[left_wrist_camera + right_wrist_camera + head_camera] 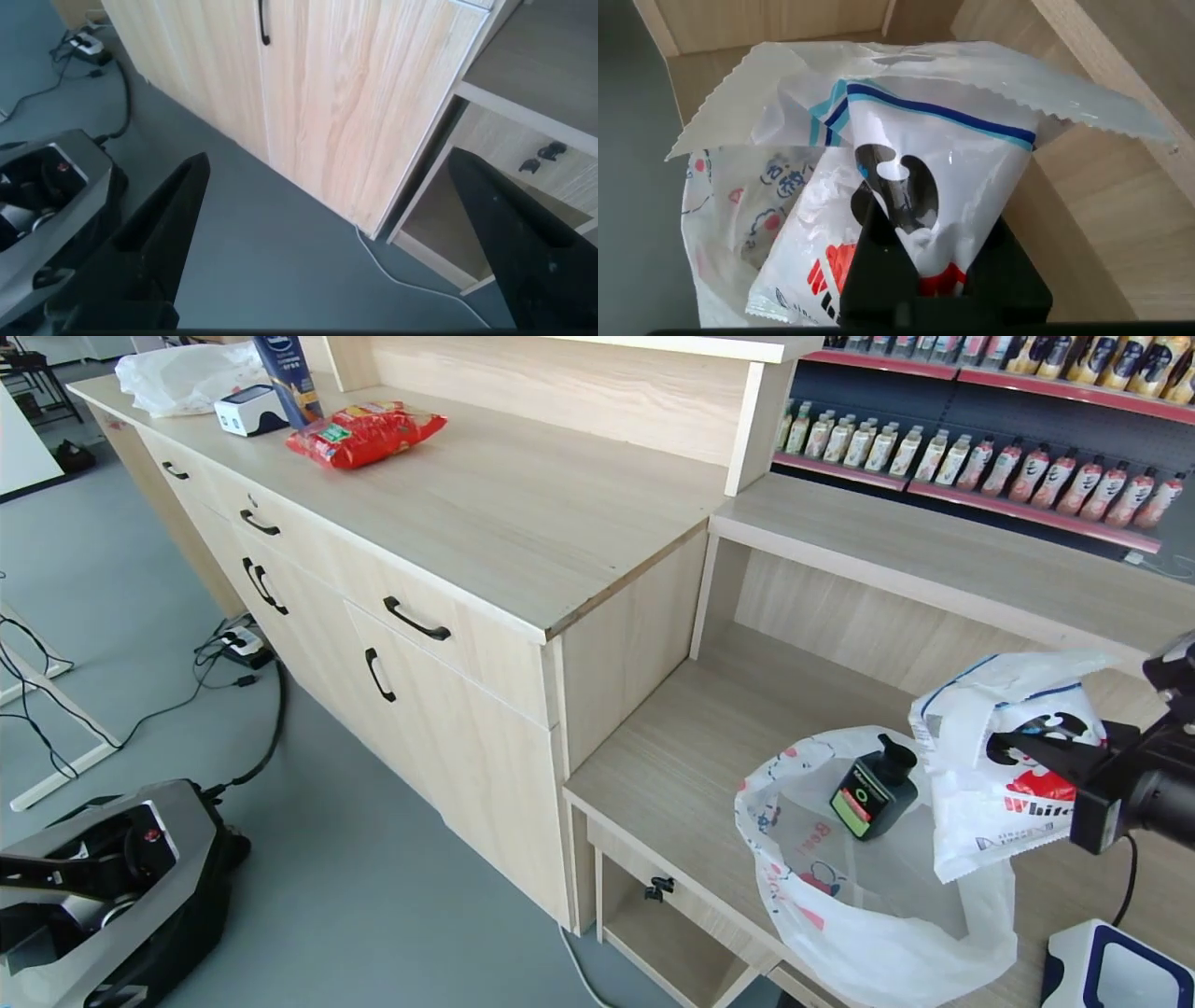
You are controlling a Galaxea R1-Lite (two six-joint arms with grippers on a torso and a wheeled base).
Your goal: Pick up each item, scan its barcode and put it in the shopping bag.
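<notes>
My right gripper point(1013, 744) is shut on a white snack packet point(990, 700) with a blue stripe and red print, and holds it just above the right side of the open shopping bag point(840, 915) on the low shelf. A black pump bottle point(873, 793) with a green and red label lies inside the bag. In the right wrist view the packet point(952, 140) is pinched at the gripper point(887, 219), with the bag point(738, 177) beneath it. My left gripper point(327, 159) hangs open over the grey floor beside the cabinet, holding nothing.
A white and blue scanner point(1111, 971) stands at the shelf's front right. On the tall counter lie a red packet point(366, 432), a blue carton point(289, 373), a small white device point(247, 411) and a plastic bag point(187, 378). Bottle shelves point(980, 462) line the back right.
</notes>
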